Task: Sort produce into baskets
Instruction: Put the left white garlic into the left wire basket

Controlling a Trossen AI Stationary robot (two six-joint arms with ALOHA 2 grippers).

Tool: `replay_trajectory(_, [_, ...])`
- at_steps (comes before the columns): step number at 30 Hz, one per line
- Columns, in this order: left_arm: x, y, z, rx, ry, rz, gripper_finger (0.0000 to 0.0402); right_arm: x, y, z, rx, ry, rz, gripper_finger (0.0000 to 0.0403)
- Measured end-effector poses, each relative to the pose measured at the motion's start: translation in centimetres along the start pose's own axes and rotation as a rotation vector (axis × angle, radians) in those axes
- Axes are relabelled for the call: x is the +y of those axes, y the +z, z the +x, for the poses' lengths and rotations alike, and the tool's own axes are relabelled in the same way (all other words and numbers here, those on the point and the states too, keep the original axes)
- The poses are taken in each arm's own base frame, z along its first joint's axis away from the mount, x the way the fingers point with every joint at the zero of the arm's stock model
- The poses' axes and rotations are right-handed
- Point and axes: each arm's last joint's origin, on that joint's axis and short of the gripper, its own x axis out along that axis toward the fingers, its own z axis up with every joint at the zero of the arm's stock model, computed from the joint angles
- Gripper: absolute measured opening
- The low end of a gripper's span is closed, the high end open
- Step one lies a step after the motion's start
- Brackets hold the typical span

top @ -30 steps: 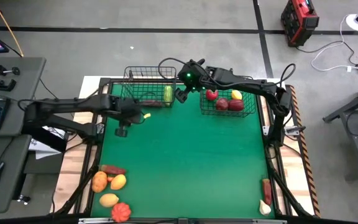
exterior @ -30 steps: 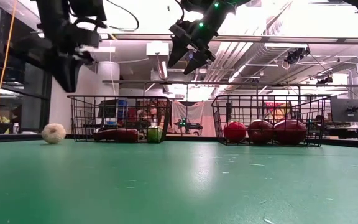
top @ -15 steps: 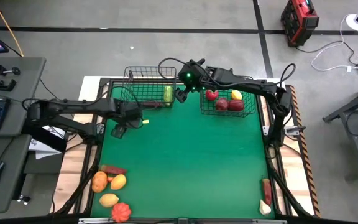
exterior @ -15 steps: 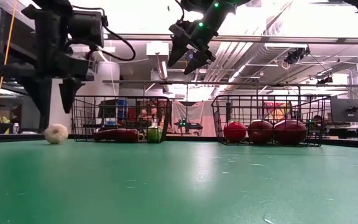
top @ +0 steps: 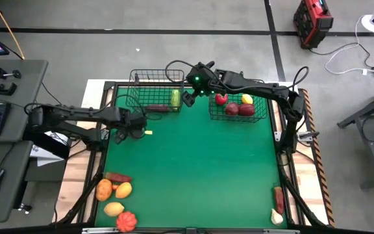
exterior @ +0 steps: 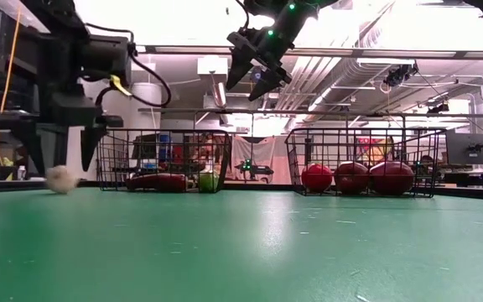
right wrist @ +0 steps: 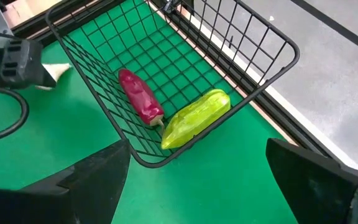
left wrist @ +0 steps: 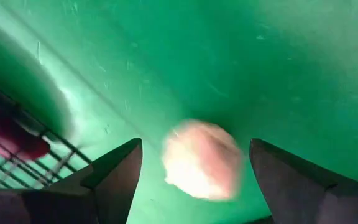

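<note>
**Two baskets part-filled, nine pieces left out**

At the left, our left gripper (exterior: pixel 59 143) stands wide over a pale round piece (left wrist: pixel 201 158) lying loose on the mat beside the left basket (top: pixel 138 79), which holds two pieces. Six more wait in the near left corner pile (top: pixel 115 199). Our right gripper (exterior: pixel 254 71) hangs wide and empty between the baskets. The right basket (top: pixel 260 117) holds about four. Two pieces (top: pixel 277 203) remain near right.
</note>
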Motion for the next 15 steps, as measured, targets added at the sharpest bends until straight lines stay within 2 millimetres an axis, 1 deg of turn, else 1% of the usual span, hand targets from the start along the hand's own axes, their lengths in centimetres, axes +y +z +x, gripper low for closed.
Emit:
replay_trajectory(4, [0.21, 0.26, 0.35, -0.024, 0.043, 0.052, 0.0287, 0.00, 0.00, 0.00, 0.000, 0.000, 0.009, 0.0369])
replay_trajectory(7, [0.49, 0.38, 0.35, -0.025, 0.079, 0.039, 0.0287, 0.00, 0.00, 0.00, 0.000, 0.000, 0.015, 0.0369])
replay_trajectory(11, [0.49, 0.34, 0.34, -0.011, 0.086, 0.037, 0.0287, 0.00, 0.00, 0.00, 0.000, 0.000, 0.015, 0.0369])
replay_trajectory(15, [0.52, 0.45, -0.41, 0.035, 0.097, 0.035, 0.0287, 0.00, 0.00, 0.00, 0.000, 0.000, 0.015, 0.0369])
